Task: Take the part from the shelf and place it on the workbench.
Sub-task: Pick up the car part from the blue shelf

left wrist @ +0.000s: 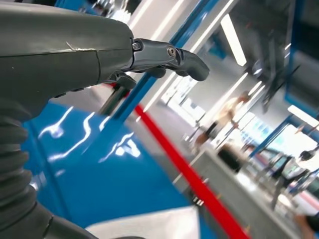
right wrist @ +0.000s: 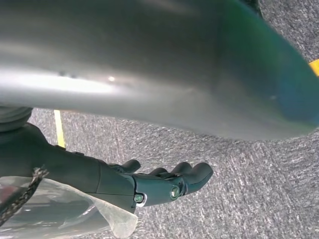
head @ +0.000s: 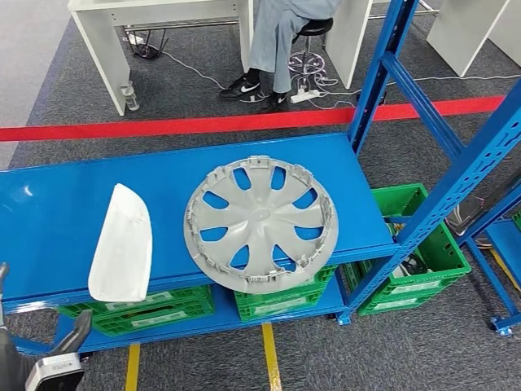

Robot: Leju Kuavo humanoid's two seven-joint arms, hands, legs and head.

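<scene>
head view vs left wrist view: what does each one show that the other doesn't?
Head view only: the grey wheel cover lying flat on the blue shelf, its edge overhanging the front; green crates below; a seated person's legs beyond.

Left wrist view only: the left robot hand close up, fingers extended over the shelf and holding nothing, plus blurred ceiling lights.

Both: the blue shelf surface, the red floor line, and the white curved part, seen from the wrist as a pale sliver.
</scene>
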